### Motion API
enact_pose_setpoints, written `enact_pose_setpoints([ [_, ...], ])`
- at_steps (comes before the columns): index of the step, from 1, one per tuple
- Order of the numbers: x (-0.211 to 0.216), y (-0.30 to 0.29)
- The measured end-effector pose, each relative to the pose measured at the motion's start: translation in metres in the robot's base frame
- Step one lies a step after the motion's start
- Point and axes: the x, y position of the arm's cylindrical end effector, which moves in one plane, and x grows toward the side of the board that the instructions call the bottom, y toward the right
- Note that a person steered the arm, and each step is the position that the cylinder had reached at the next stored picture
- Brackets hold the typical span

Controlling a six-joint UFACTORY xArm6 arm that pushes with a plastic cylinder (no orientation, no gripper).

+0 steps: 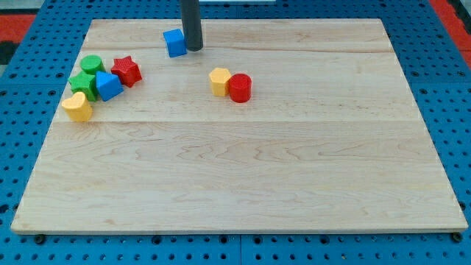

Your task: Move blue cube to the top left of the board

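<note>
Tip (193, 48) touching blue cube (175, 43), near board's (243, 184) top edge.

All that shows of me is a straight, round rod, dark grey to near black, plain and smooth with a faint lighter sheen down one side. It enters from the view's top edge. My tip (194, 48) is a blunt, flat-cut end, no wider than the shaft.

Two blue blocks (175, 43) (107, 85), two green (91, 64) (83, 83), two red (126, 71) (239, 87), two yellow (77, 107) (219, 81).
</note>
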Motion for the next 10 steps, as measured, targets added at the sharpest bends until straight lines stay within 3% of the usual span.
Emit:
enact_pose_setpoints([
  [3, -0.006, -0.053],
  [4, -0.020, -0.032],
  [6, -0.039, -0.057],
  [7, -0.038, -0.009],
  [8, -0.033, 0.008],
  [10, 0.032, 0.015],
])
